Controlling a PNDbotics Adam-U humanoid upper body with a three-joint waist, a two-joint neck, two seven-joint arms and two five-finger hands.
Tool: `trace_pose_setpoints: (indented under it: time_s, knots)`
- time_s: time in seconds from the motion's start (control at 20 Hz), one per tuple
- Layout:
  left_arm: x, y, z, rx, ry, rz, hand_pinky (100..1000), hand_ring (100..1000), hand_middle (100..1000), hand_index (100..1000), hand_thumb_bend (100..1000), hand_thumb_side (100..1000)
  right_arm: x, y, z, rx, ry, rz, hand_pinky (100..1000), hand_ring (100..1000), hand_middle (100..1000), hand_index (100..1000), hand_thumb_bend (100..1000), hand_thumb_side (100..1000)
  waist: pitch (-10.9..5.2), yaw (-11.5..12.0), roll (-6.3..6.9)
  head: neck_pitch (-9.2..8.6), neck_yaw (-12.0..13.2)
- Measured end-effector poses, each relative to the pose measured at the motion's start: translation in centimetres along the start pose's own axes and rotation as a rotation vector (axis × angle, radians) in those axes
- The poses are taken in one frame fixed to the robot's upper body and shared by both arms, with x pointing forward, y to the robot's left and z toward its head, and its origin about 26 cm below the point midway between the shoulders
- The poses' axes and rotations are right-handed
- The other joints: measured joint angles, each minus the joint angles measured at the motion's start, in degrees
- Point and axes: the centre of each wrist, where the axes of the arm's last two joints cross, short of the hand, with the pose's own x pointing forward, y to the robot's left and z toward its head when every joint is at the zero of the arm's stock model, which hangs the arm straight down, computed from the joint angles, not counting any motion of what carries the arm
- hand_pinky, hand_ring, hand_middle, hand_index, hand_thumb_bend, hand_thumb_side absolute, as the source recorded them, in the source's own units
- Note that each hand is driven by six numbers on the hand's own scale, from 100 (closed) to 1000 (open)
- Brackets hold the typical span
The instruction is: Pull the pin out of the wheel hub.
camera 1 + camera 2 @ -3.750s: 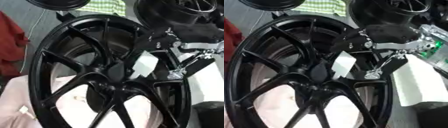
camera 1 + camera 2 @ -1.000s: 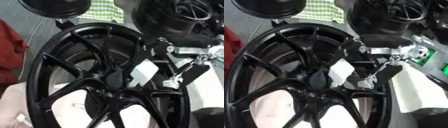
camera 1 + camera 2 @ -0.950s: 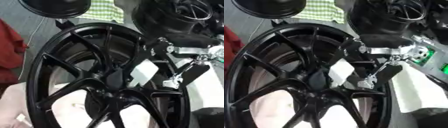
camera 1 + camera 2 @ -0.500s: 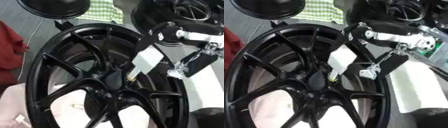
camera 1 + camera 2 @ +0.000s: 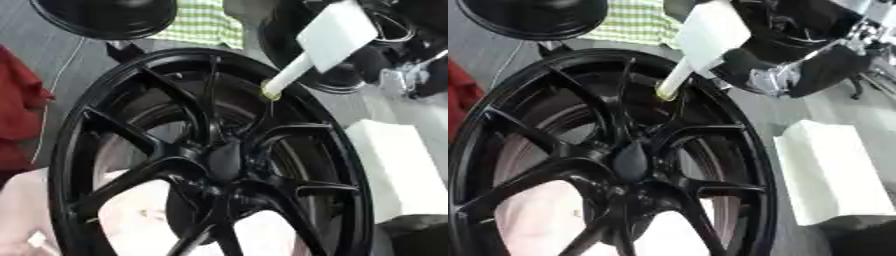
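Observation:
A large black spoked wheel hub (image 5: 131, 135) stands tilted and fills most of both views; its centre bore (image 5: 629, 161) looks dark, with nothing in it. The pin (image 5: 331, 35) has a flat white handle and a pale shaft ending in a yellowish tip (image 5: 269, 93). It hangs clear of the hub, above the upper right rim, tip pointing down-left. My right hand (image 5: 802, 67), black and silver, reaches in from the upper right and holds the white handle; its fingers are partly hidden behind it. My left hand does not show.
A second black wheel (image 5: 105, 17) lies at the top left, a third (image 5: 798, 25) at the top right. A green checked cloth (image 5: 206, 25) lies between them. Red cloth (image 5: 17, 110) hangs at the left. A white block (image 5: 833, 172) sits at the right. Pale cloth (image 5: 140, 220) shows behind the spokes.
The pin's tip was at the hub's centre; it has come out and risen up and to the right with my right hand. The camera has also shifted.

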Motion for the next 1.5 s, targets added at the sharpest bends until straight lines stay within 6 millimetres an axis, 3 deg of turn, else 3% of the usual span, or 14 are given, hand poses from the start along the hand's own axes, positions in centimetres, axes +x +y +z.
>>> trace_pose_setpoints:
  time_s: [0.5, 0.7, 0.85, 1.1, 1.3, 1.5]
  knots:
    - [0.0, 0.6, 0.1, 0.017, -0.003, -0.027, 717, 729, 626, 821, 145, 804, 0.5, -2.4, 2.4, -0.358, 0.161, 0.054, 794, 615, 163, 383, 100, 100, -0.32, -2.51, 0.00, 1.04, 2.32]
    - [0.0, 0.9, 0.2, 0.027, 0.002, -0.038, 717, 730, 626, 821, 146, 803, -0.6, -3.3, 4.6, -0.483, 0.247, 0.082, 792, 616, 167, 383, 100, 100, -0.79, -3.88, 0.00, 1.60, 3.02]
    - [-0.1, 1.1, 0.4, 0.035, 0.004, -0.046, 717, 730, 627, 821, 146, 800, -1.8, -3.3, 7.5, -0.546, 0.354, 0.118, 793, 620, 173, 388, 100, 100, -1.00, -5.14, 0.00, 2.10, 3.82]
    - [0.0, 1.4, 0.3, 0.046, -0.001, -0.063, 717, 730, 627, 821, 145, 796, -2.7, -1.5, 13.1, -0.603, 0.548, 0.191, 794, 626, 187, 397, 100, 100, -1.19, -6.93, 0.00, 3.00, 4.93]
    - [-0.1, 1.8, 0.5, 0.052, 0.004, -0.080, 717, 730, 627, 821, 144, 798, -2.0, 0.5, 18.2, -0.649, 0.736, 0.279, 793, 627, 190, 399, 100, 100, -1.70, -8.48, 0.18, 3.57, 5.42]
    - [-0.2, 1.9, 0.7, 0.061, 0.009, -0.088, 715, 730, 627, 821, 143, 795, -0.1, 2.8, 23.2, -0.732, 0.900, 0.359, 789, 629, 190, 404, 100, 100, -1.72, -10.05, 1.50, 4.13, 5.98]
